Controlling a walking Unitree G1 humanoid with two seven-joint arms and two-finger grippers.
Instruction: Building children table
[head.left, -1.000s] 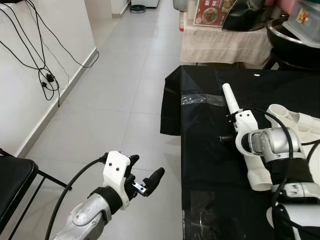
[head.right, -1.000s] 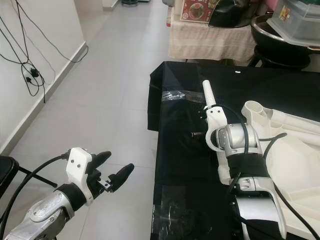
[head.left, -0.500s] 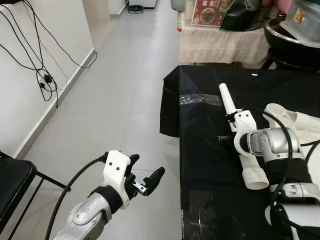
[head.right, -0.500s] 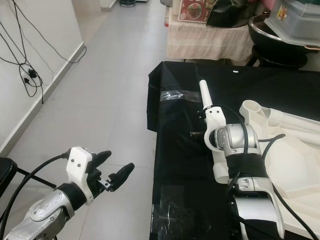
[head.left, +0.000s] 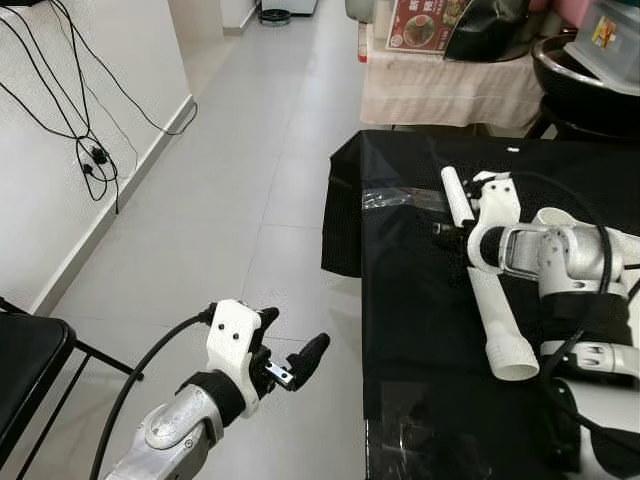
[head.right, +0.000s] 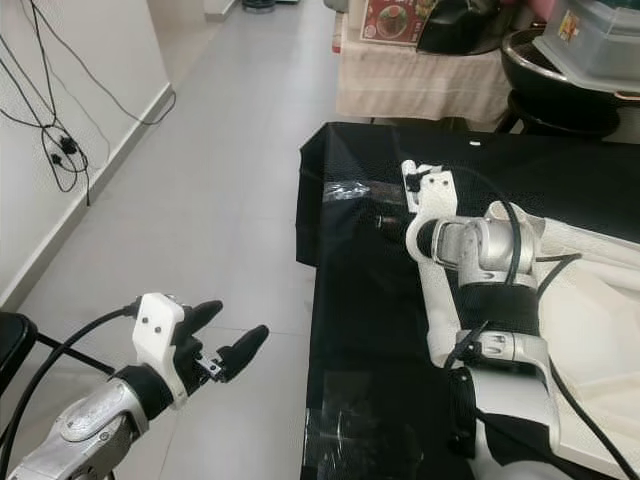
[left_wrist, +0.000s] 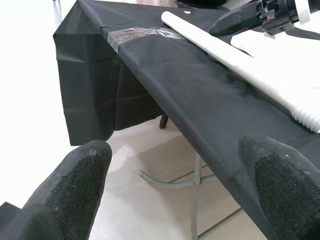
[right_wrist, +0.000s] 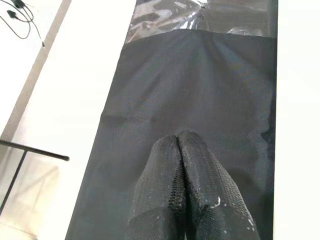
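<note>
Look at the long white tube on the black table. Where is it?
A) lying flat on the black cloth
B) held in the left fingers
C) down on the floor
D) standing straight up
A: the long white tube lies flat on the black cloth, beside the right gripper, while the left gripper hangs open over the floor.

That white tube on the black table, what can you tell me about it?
The white tube looks like smooth plastic, long and round, probably a leg for the children's table. It lies flat on the black cloth, its narrower closed end pointing away toward the clear tape, its wider, ridged open end toward the robot. The right gripper, jaws shut and empty, is close beside its far part; contact can't be told. A white tabletop lies to its right.
</note>
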